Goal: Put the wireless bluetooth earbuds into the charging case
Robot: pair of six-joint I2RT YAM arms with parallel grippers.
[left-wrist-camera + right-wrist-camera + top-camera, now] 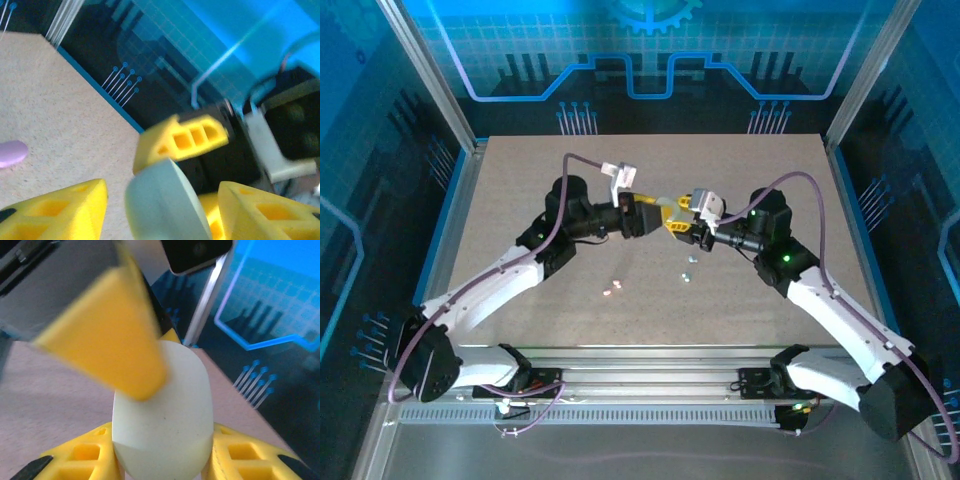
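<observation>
A flat, speckled beige table top (pixel 520 200) carried the loose pieces. Two tiny pale pink rounded plastic earbuds (pixel 611 289) lay close together near its middle. Two tiny mint green rounded earbuds (pixel 686 277) lay near them, to the right. A lilac oval plastic piece (pixel 11 152) rested flat on the same surface.

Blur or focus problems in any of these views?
Top external: sharp, evenly lit, earbuds mere specks. Left wrist: soft throughout, charging case and far yellow finger smeared. Right wrist: case crisp, crossing yellow finger streaked by motion.
</observation>
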